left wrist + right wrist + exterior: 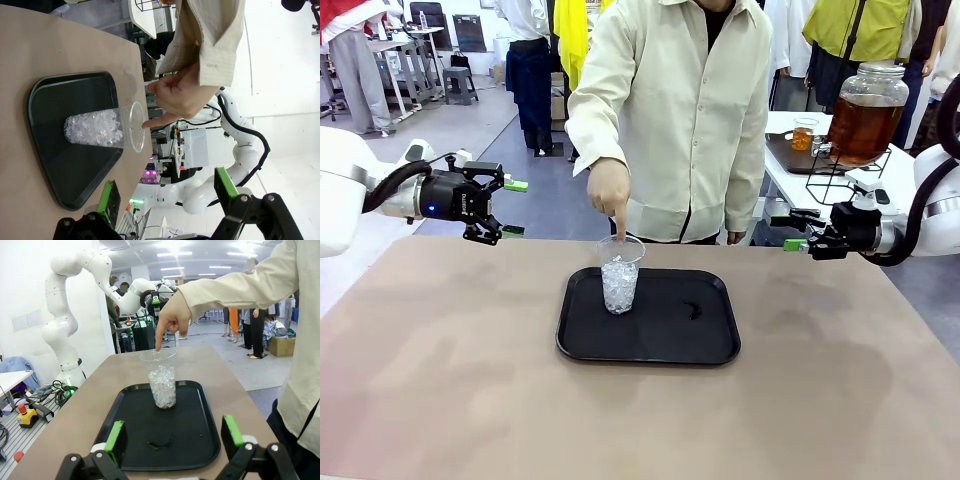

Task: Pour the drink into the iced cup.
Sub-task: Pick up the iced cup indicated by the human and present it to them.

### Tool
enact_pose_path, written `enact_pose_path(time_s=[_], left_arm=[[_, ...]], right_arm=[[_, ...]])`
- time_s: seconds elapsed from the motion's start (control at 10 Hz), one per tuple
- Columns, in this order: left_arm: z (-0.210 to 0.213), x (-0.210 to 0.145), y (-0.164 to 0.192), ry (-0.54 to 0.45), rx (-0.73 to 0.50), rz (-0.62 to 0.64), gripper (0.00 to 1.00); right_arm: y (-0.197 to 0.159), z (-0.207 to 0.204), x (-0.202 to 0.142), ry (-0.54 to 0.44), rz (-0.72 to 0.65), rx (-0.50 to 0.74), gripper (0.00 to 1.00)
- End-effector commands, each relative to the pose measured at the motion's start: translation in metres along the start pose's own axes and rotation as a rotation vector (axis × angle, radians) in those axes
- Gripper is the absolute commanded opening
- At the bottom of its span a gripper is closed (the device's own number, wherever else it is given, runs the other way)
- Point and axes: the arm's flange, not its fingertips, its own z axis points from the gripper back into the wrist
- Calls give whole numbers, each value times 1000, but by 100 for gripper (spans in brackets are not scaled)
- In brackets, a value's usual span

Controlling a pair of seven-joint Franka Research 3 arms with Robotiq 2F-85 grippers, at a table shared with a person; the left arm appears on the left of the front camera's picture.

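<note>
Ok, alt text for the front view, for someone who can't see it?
A person's hand points down at the rim of a clear plastic cup of ice standing on a black rectangular tray on a brown table. The left gripper and right gripper hover open at either side; a glass jar of amber drink stands behind.

One black rectangular plastic tray (700,345) is carrying one clear plastic cup of ice (619,280) near its far left corner. One small amber-filled cup (804,133) and one large glass dispenser jar of amber drink (866,110) are standing on the white side table (782,185). One hand (609,186) is pointing.
</note>
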Motion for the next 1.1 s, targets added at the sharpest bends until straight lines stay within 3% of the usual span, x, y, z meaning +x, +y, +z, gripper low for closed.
enact_pose_path(time_s=[0.0,0.5,0.8,1.0], left_arm=[[0,0,-1,-1,1,-3,100],[0,0,0,0,0,0,100],[0,-1,-5,-84,-118,-502,100],[-5,-9,-1,-90,-88,-682,100]], right_arm=[[0,-2,4,3,6,1,100],[0,-2,4,3,6,1,100],[0,-2,4,3,6,1,100],[0,-2,4,3,6,1,100]])
